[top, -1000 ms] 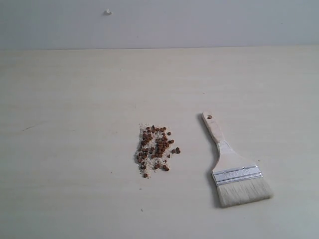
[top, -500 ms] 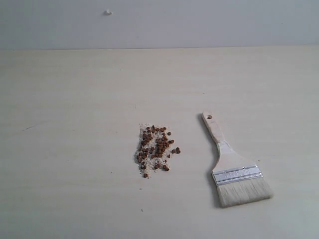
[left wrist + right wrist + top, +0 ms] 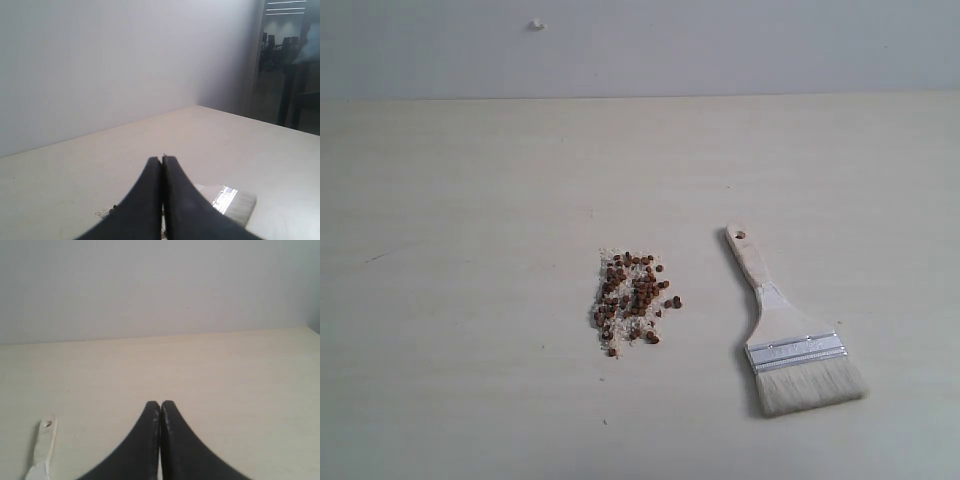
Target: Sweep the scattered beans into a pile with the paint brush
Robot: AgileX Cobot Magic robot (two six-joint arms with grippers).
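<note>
The beans (image 3: 634, 296) lie scattered in one small loose patch with white crumbs near the middle of the table. The paint brush (image 3: 786, 337) lies flat to their right, handle hole pointing away, bristles toward the front edge. Neither gripper shows in the exterior view. In the left wrist view my left gripper (image 3: 161, 159) is shut with nothing in it; the paint brush's ferrule (image 3: 225, 197) and a few beans (image 3: 109, 210) peek out from behind its fingers. My right gripper (image 3: 160, 403) is shut and holds nothing; the brush handle (image 3: 44, 445) lies off to one side.
The pale wooden table (image 3: 470, 200) runs back to a grey wall. A small white mark (image 3: 536, 25) sits on the wall. In the left wrist view the table's corner and dark furniture (image 3: 292, 75) appear beyond it.
</note>
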